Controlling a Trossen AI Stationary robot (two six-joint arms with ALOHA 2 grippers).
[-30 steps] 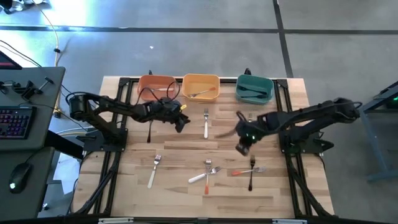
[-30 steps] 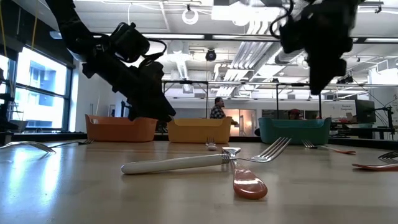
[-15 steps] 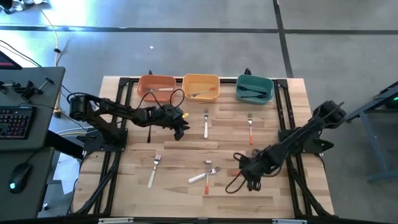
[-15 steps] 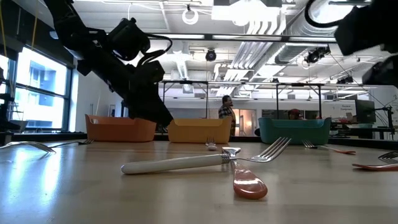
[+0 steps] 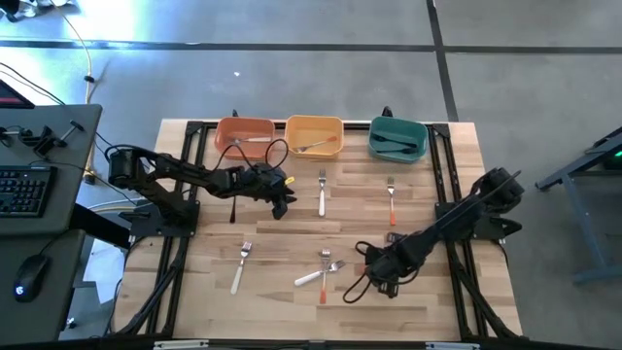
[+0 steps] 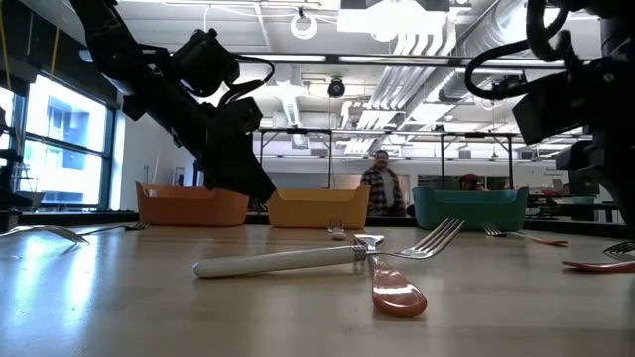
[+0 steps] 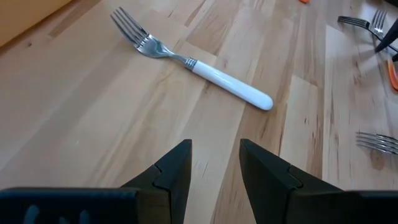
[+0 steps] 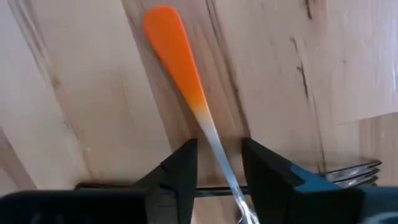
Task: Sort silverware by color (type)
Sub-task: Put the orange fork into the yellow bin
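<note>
Within the last second the right gripper [image 5: 386,273] has swung from mid-table down toward the table's [image 5: 457,292] near edge — its fingers [image 8: 180,171] now stand apart astride an orange-handled fork [image 8: 180,68] lying flat there, so a pickup appears imminent.

— What stands along the far edge of the tabletop [image 5: 292,292]?
— Three plastic bins in a row: an orange bin [image 5: 244,130] nearest the far left corner, a yellow bin [image 5: 313,128] at the middle, a teal bin [image 5: 398,131] toward the far right corner.
— And off the tabletop?
— A desk beyond its left edge carries a keyboard [image 5: 21,191] and a mouse [image 5: 31,275]. In the low view a person [image 6: 382,188] stands in the room behind the bins.
</note>
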